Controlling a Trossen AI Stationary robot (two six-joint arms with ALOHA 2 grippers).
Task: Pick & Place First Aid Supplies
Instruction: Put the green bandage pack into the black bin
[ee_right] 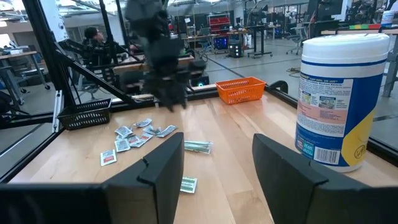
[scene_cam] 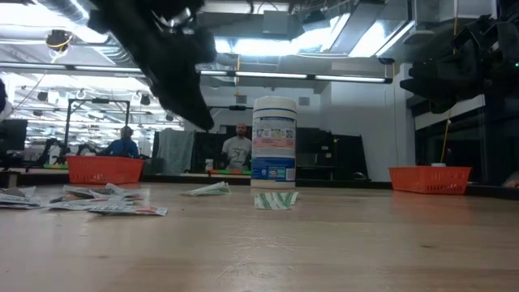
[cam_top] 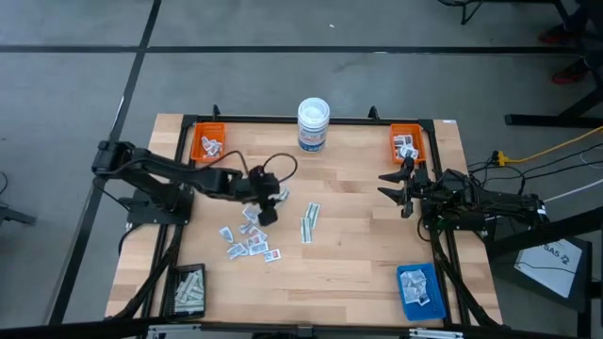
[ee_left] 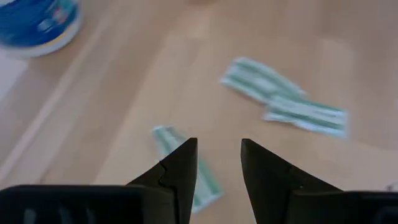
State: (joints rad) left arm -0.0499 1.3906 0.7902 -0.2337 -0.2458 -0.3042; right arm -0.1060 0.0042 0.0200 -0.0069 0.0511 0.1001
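I see my left end effector, fingers apart and seemingly empty, hovering beside the scattered packets, the right end effector parted farther off.

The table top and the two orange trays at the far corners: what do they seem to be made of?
Table top: looks like pale wood with a smooth matte finish; plank seams and grain show. Orange trays: probably plastic mesh, since the walls look perforated in the low view, though wire cannot be ruled out.
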